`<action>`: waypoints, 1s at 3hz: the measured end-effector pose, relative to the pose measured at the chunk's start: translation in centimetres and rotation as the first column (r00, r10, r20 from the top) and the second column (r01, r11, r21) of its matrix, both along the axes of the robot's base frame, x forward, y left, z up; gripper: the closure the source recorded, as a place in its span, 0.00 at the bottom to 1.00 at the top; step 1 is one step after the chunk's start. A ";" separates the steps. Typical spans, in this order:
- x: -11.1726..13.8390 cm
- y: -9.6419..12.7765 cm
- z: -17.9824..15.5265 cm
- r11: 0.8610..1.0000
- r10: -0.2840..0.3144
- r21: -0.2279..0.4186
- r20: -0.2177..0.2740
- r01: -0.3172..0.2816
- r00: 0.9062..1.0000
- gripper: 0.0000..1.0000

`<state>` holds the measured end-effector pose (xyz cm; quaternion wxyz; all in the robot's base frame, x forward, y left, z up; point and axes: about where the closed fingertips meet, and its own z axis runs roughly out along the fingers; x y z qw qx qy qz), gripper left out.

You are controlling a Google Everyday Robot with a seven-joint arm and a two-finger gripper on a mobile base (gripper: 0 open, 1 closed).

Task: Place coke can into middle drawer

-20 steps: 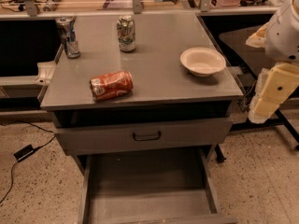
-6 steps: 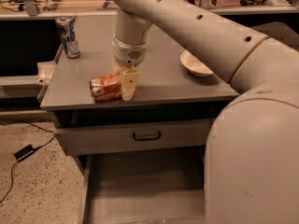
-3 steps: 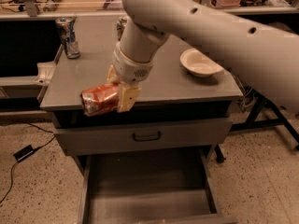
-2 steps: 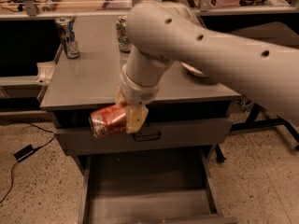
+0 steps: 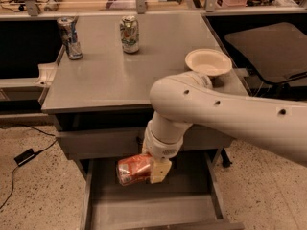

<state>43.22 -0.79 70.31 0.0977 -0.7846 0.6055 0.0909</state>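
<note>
a: where's the can point(image 5: 130, 169)?

b: pinched in the gripper point(image 5: 151, 169), lying on its side, low in front of the cabinet. it hangs over the back part of the open drawer point(image 5: 192, 190), just below the shut drawer front point(image 5: 96, 142).

a: so the claw is clamped on it?

b: yes. one pale finger point(image 5: 160, 170) shows across the can's right part. the other is hidden behind it, but the can rests on nothing, so it must be held.

a: which step is this?

b: the lowering step, i'd say. the can is off the table point(image 5: 110, 80) and not yet released. it looks to be above the drawer floor, not on it, though i can't tell how much gap there is.

a: and next?

b: my guess: ease down until the can is close to the floor and inside the side walls, then spread the fingers. on its side it may roll once freed, so a low release would help. after that the arm point(image 5: 225, 114) needs to lift out without clipping the front above.

a: anything in the way?

b: no. a green can point(image 5: 129, 34), a blue can point(image 5: 69, 37) and a bowl point(image 5: 208, 62) stand on the table, all well apart from this.
</note>
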 end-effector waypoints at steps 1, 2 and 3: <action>-0.2 -0.4 -0.7 1.000 -0.009 -0.008 -0.003 0.009 1.000 1.00; 0.7 -2.3 -4.0 0.994 -0.102 -0.043 0.001 0.102 0.995 1.00; -0.2 -6.8 -10.8 0.983 -0.175 -0.061 -0.003 0.175 0.985 1.00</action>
